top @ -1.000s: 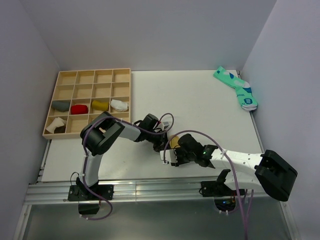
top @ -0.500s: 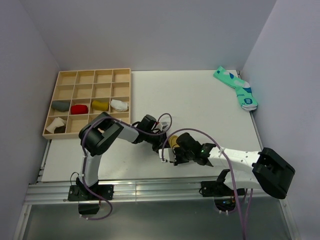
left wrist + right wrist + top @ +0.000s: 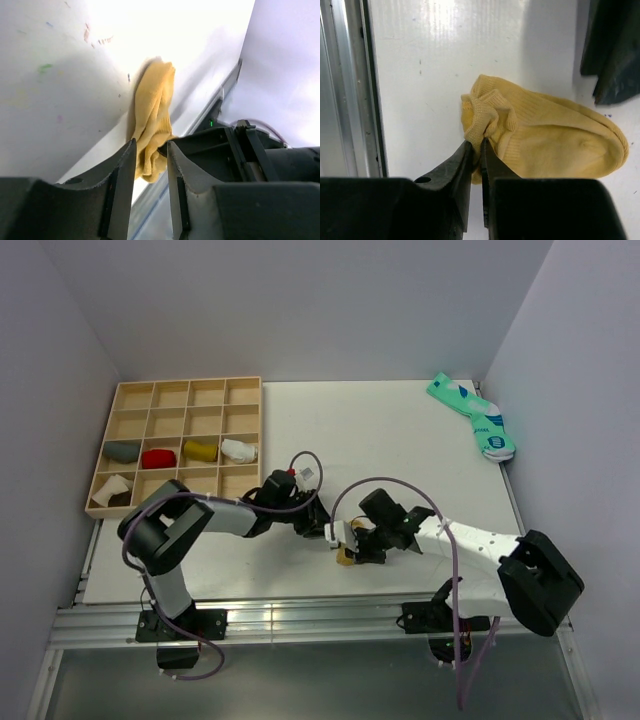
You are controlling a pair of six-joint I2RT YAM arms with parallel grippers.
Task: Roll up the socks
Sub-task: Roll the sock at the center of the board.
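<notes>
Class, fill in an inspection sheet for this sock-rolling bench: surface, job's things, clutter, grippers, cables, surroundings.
Surface: white table, faint marks near the grippers.
Job's things: yellow sock bunched near the front edge; green patterned socks at the far right corner.
Clutter: wooden tray, five rolled socks in its compartments.
Grippers: right gripper shut on the yellow sock's cuff; left gripper open at the sock.
Cables: purple cables loop over both arms.
Surroundings: plain walls; metal rail along the near edge.
</notes>
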